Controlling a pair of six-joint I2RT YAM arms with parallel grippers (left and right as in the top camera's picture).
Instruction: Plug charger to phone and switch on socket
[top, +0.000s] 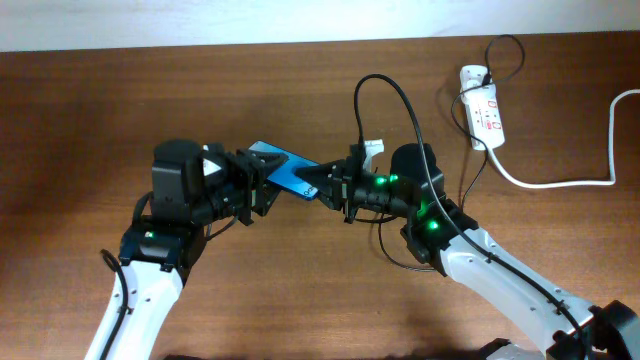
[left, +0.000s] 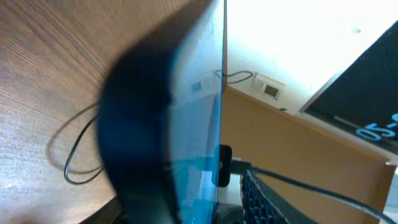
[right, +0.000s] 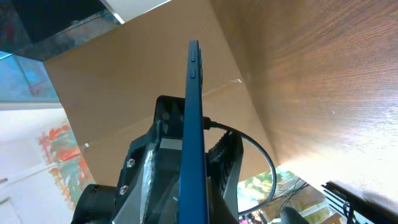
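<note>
Edge-on and close, the phone (right: 194, 143) sits clamped in the right gripper (top: 326, 185), well left of the socket (top: 482, 105). The left gripper (top: 260, 186) flanks its far end; I can't tell whether it grips. The charger (top: 400, 100) arcs nearer the socket.

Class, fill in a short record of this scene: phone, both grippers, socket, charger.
phone: held roughly flat, between the two grippers
right gripper: shut on phone
left gripper: at the phone's other end; grip unclear
socket: far right of table, thick white cord attached
charger: thin black cable trailing from socket; connector not clearly seen
</note>
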